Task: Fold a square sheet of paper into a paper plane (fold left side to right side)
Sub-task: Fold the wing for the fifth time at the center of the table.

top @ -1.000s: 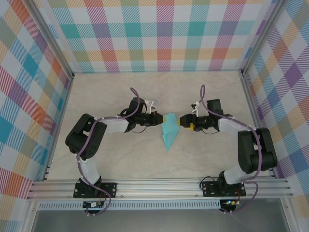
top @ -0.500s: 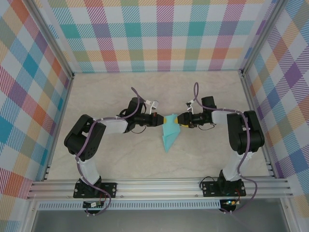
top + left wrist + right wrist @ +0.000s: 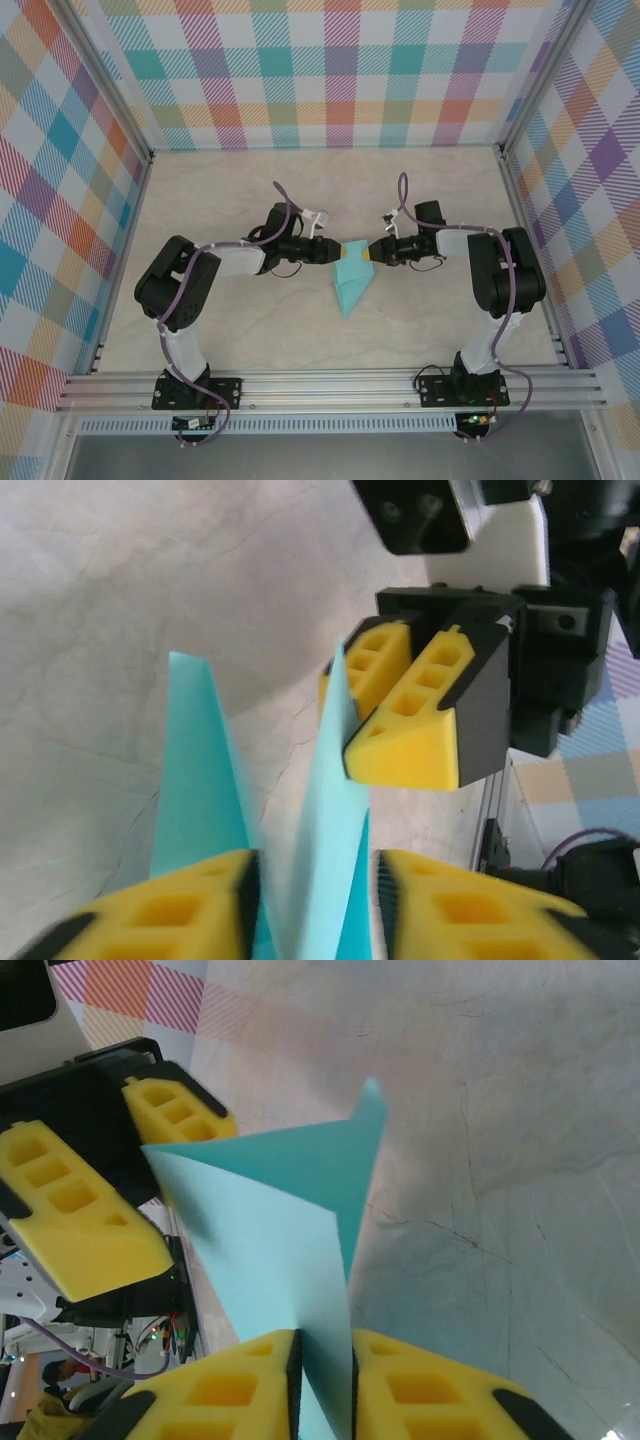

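Paper plane (image 3: 350,285) lies near the middle of the worktop (image 3: 250,340), with its slim point toward the near edge and its broad end toward the far edge, between the two grippers. We see the right gripper (image 3: 322,1355) closing around a turquoise flap, a narrow gap still left between the pads. Left gripper (image 3: 310,880): fingers stand apart, folded paper in the gap, not clamped. The grippers face each other tip to tip, just beside one another. We cannot tell whether the point touches the worktop.
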You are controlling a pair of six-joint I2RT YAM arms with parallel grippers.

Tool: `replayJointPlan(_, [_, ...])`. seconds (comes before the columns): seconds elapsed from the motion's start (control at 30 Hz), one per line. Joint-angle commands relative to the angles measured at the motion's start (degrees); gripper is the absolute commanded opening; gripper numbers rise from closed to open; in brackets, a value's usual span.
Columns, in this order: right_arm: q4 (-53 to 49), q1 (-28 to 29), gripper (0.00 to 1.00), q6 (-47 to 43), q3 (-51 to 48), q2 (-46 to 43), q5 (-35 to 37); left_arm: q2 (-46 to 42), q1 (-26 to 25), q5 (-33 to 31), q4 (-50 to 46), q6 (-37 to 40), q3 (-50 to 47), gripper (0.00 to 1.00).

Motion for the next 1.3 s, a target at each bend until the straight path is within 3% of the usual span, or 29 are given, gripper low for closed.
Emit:
replayJointPlan(0.0, [-2.02,0.59,0.15,-2.43,0.2,-1.08,-0.38,-4.6,2.01,-2.95,-5.1,4.0,0.53,0.52])
replayJointPlan(0.1, [-3.57,0.99,0.15,-1.67,0.42,-2.37,1.27,-9.86,2.01,-8.75,-11.23,7.45,-0.05,0.62])
replayJointPlan(0.2, [-5.18,2.03,0.13,0.97,0.95,-3.57,3.88,-15.79,0.05,-14.31,-16.59,10.37,-0.84,0.64])
replayJointPlan(0.3, [-7.67,3.68,0.13,3.54,1.97,-4.41,7.38,-20.94,-5.28,-21.52,-25.3,14.33,-0.19,0.65])
replayJointPlan(0.5, [-12.35,5.94,0.13,9.04,4.38,-3.78,12.67,-25.4,-16.68,-31.05,-34.87,15.25,-1.74,0.64])
replayJointPlan(0.83, [-17.95,7.54,0.13,12.95,8.46,-2.1,16.98,-15.39,-30.13,-46.54,-41.85,11.59,3.52,0.65])
replayJointPlan(1.27, [-18.13,8.33,0.14,13.62,8.98,-0.73,17.77,-1.15,-36.29,-62.59,-50.11,7.41,15.23,0.65])
